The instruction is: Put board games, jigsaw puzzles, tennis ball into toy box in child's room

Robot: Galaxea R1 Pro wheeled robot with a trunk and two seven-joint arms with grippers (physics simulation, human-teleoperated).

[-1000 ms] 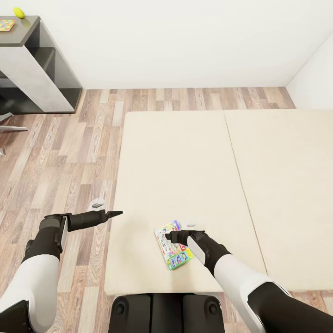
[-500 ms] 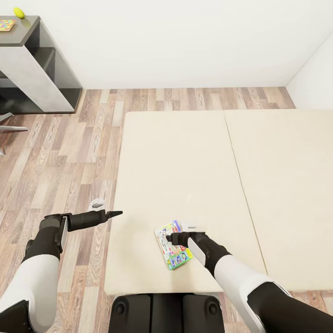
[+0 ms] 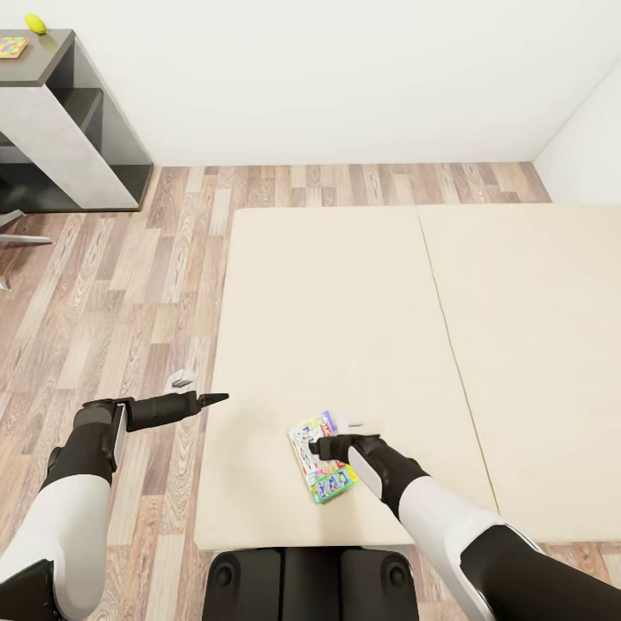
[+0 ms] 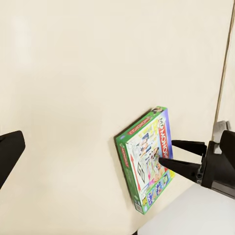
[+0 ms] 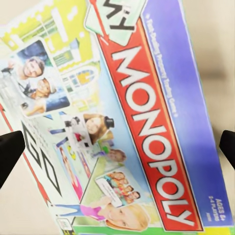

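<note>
The right gripper hangs just over the Monopoly box, its jaws spread apart with one fingertip off each side of the printed lid and nothing yet pinched. The box lies flat on the beige bed, close to the near edge in front of the robot's base. A clean pick, I judge, means lowering until both tips pass the side walls, then closing squarely across the box so that it does not twist or skid on the mattress. The left gripper points over the bed's left edge; whether its jaws are parted I cannot tell. Ahead the mattress is bare. Far left, past open wood floor, the dark desk carries a jigsaw puzzle and the tennis ball.
</note>
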